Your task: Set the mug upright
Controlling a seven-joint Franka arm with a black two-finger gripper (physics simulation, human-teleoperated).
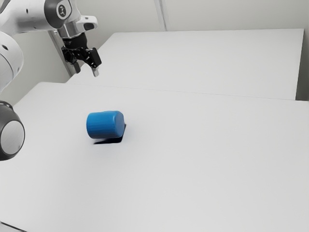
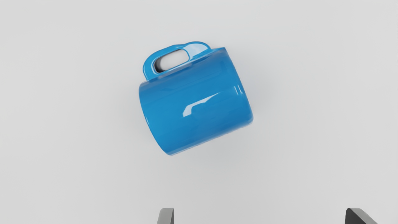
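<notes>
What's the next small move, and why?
Probably ease the open claw over the mug's body before lowering: the mug lies on its side on the table, handle sticking out sideways, while the claw hangs above the table, off to one side, holding nothing.

Bright, even light washes the white table (image 1: 203, 164), and in the exterior view a small, nearly black shadow hugs the underside of the mug (image 1: 105, 124). In the wrist view, pale glare streaks its glossy side, with faint, soft shading around it.
</notes>
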